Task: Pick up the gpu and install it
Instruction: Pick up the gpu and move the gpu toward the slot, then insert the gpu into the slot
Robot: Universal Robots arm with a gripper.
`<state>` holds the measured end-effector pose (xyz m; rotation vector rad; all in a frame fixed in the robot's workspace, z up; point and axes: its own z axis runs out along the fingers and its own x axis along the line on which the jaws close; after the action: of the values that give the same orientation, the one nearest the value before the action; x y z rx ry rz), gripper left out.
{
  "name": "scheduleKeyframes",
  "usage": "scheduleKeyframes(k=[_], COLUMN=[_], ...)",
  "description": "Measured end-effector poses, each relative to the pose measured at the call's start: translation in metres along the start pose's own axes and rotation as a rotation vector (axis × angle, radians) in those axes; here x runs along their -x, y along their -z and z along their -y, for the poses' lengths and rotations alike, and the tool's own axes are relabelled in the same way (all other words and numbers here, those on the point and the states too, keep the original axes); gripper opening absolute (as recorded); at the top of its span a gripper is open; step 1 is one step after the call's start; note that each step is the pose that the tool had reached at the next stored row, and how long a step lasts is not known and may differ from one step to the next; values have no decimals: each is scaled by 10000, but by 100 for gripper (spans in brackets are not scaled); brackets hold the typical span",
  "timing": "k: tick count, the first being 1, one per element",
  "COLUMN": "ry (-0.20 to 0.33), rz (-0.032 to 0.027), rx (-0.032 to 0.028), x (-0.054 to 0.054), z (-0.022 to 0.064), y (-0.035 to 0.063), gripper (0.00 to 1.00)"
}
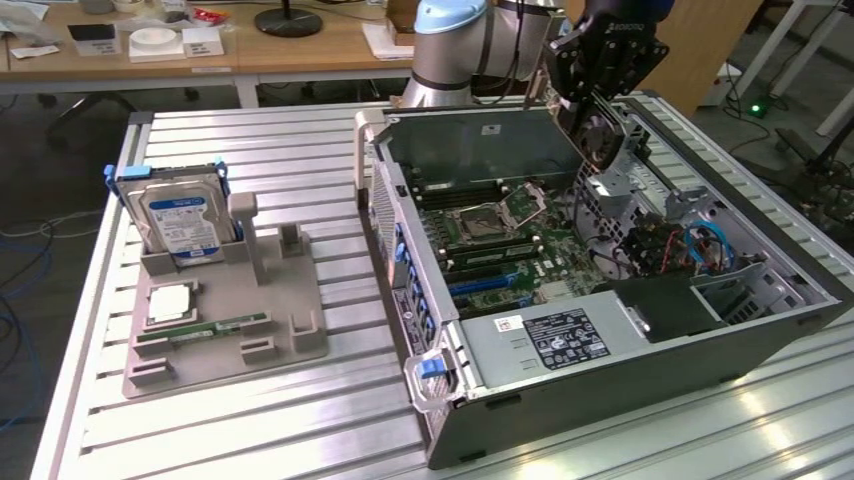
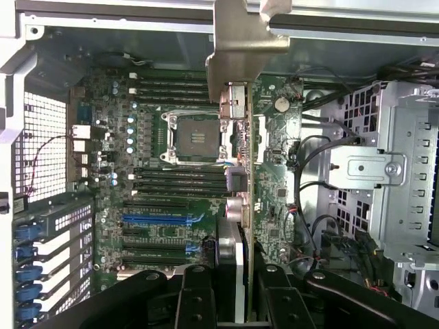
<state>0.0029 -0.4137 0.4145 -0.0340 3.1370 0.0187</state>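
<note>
My gripper (image 1: 597,100) hangs over the far end of the open computer case (image 1: 641,340), shut on the gpu (image 1: 598,132). The card is a dark board held on edge above the case's interior. In the wrist view the gpu (image 2: 241,171) runs edge-on away from my gripper (image 2: 236,291), its silver bracket (image 2: 240,48) at the far end. Below it lies the motherboard (image 2: 171,171) with its empty CPU socket (image 2: 193,136) and a blue expansion slot (image 2: 154,219). The card is above the board, not seated in a slot.
On the exterior view's left a grey fixture tray (image 1: 287,330) holds an upright hard drive with a blue label (image 1: 180,220), a green memory stick (image 1: 214,328) and a white square part (image 1: 171,302). A metal drive cage (image 2: 391,171) and loose cables (image 1: 694,245) crowd the case's side.
</note>
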Motion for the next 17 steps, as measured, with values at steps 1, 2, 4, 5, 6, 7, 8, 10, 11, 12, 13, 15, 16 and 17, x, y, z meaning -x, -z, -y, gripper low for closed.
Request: scheduleKeyframes(k=[1,2,4,5,6,7,8,10,11,12,13,15,16,17], ry=[-1,0,0,1,1,1,1,4,29,94,208,480,620,762], rz=[0,0,0,0,0,0,0,-1,0,-1,-2,-6,-7,-9], rx=[0,0,-1,0,0,0,-1,0,0,0,1,2,3,3], x=[0,0,1,1,1,1,1,1,1,1,1,0,1,0], z=[0,0,0,0,0,0,0,0,0,0,0,0,0,0], y=[0,0,0,0,0,0,0,0,0,0,0,0,0,0], gripper=[29,29,29,29,29,29,29,29,29,29,29,29,29,29])
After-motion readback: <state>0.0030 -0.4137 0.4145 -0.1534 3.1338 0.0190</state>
